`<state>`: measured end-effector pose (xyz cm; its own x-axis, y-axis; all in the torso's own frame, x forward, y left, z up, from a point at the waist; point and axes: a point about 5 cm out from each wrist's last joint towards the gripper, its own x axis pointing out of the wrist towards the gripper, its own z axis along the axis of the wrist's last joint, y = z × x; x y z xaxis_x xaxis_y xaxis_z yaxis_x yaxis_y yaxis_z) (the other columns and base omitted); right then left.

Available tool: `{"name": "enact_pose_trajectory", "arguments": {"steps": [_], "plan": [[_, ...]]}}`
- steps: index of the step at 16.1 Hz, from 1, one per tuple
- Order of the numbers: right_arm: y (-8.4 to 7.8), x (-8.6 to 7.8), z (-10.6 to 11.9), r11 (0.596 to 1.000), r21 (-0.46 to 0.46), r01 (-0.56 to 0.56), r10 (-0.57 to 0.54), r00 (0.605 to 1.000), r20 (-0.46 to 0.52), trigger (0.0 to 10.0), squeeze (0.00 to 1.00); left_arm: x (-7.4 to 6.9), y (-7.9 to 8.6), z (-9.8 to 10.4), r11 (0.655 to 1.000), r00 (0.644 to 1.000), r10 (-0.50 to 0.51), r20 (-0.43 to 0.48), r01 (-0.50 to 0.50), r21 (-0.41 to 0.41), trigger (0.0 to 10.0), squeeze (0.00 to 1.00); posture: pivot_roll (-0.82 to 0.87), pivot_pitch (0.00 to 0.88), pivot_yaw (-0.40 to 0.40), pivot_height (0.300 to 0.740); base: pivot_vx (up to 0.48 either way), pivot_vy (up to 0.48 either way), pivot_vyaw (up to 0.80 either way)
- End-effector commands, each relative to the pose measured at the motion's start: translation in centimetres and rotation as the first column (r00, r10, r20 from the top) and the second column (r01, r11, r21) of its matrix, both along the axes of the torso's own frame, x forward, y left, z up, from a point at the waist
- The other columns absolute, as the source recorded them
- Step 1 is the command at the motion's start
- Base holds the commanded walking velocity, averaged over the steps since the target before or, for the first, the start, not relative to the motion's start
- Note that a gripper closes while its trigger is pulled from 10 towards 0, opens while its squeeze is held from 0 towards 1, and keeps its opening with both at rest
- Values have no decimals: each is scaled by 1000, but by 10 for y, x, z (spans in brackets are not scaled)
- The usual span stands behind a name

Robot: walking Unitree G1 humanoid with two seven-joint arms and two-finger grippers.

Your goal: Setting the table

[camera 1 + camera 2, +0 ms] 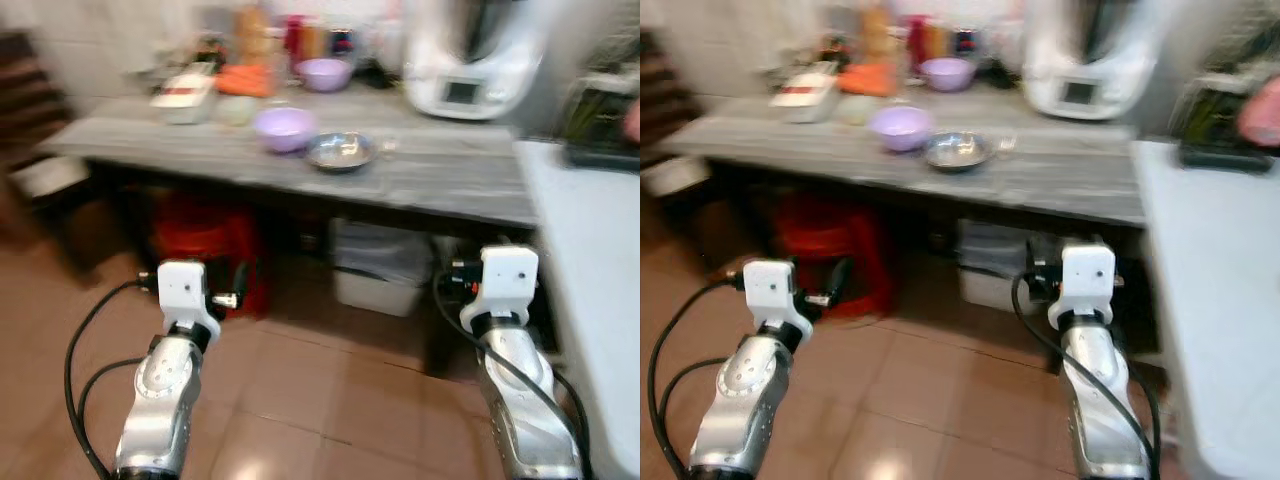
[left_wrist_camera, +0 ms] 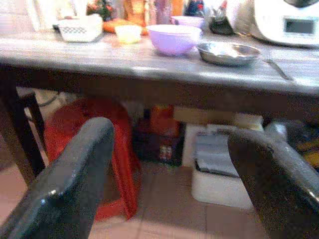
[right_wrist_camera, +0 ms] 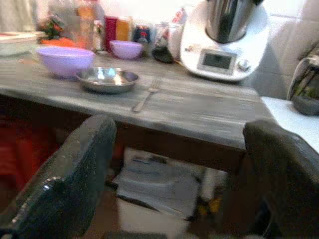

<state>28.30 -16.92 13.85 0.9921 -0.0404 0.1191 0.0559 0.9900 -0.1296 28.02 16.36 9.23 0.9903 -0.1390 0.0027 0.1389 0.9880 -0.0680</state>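
The grey wooden table is faced from a short way off, and both arms are held low in front of it, a little above the level of the tabletop. The left gripper is spread wide with nothing between its fingers, and the right gripper is likewise parted and empty. On the table, a steel bowl is seen just beside a lilac bowl, with a fork lying on the wood next to the steel bowl, toward the white kitchen machine. A second lilac bowl is set farther back among bottles that are too blurred to be told apart. Nothing has been picked up yet, so an approach is judged to be the step in hand. Trouble could be met here: if the arms sink while the robot moves closer, the table edge could be struck by the fingers. The fork lies flat and thin, so a pinch could slip off it or skid it into the steel bowl. The two bowls sit close together, and one could be knocked while the other is reached for.
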Motion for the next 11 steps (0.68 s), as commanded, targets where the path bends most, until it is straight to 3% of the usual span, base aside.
{"name": "enact_pose_trajectory", "arguments": {"steps": [1, 5, 11], "plan": [[-2, 0, 5, 1000, -2, 15, -14, 1000, 22, 10000, 0, 4, -5, 13, 997, 996, -71, 62, 72, -27, 10000, 0, -48, 39, 26, 740, 0, 0, 0], [-4, 1, 4, 1000, -3, 23, -23, 1000, 20, 10000, 0, 5, -4, 15, 996, 993, -92, 74, 92, 2, 10000, 0, -48, 44, 30, 740, 0, 0, 0], [-2, 2, 4, 1000, -7, 31, -30, 999, 23, 10000, 0, 4, -5, 15, 993, 990, -120, 73, 121, -15, 10000, 0, -44, 49, 34, 740, 0, -400, 0]]}}
